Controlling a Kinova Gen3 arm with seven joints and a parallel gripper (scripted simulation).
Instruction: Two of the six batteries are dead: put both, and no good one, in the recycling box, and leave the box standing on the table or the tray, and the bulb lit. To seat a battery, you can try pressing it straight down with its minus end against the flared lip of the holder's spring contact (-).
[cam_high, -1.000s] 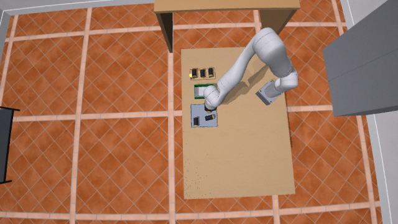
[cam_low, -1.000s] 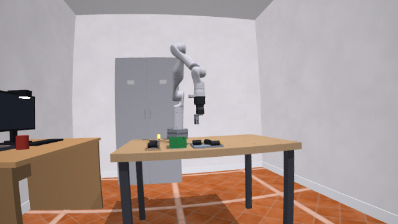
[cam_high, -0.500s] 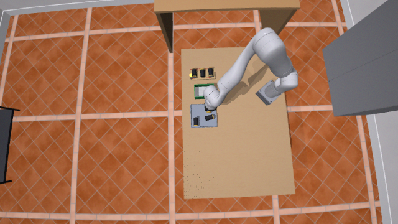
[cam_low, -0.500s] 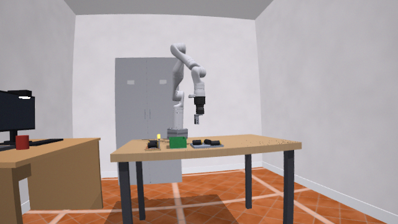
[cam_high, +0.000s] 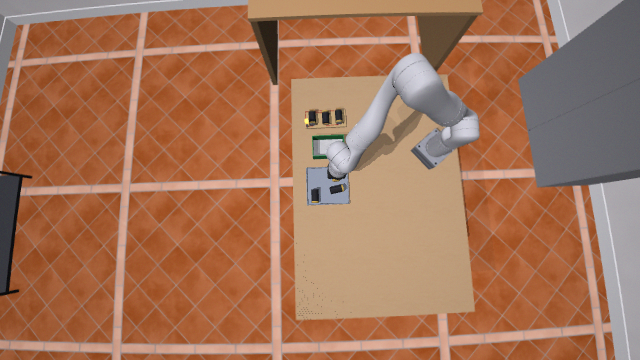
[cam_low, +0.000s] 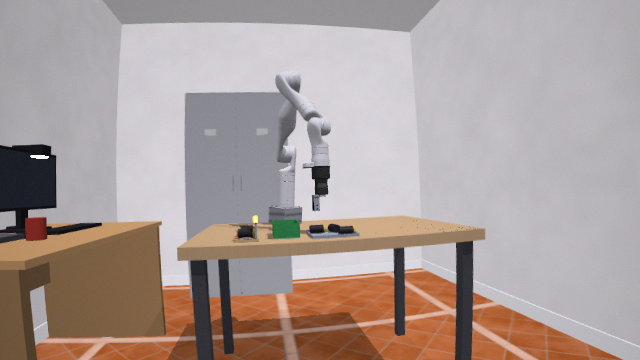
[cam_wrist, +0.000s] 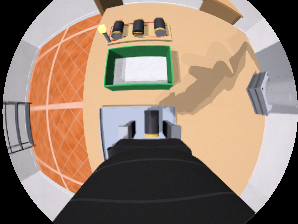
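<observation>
Gripper (cam_low: 316, 202) wide open and holding nothing, above tray (cam_high: 312, 175) with three batteries; recycling box (cam_wrist: 111, 70) looks empty, three batteries in holder (cam_high: 325, 125), bulb (cam_low: 255, 219) lit, so sorting apparently undone.

grey walls (cam_low: 525, 150); terracotta tile floor (cam_low: 350, 320); grey cabinet (cam_low: 230, 165) behind the gripper (cam_low: 317, 203); wooden desk (cam_low: 100, 250) off to its side

Third tray battery (cam_high: 334, 174) half under the wrist; polarity marks illegible.
</observation>
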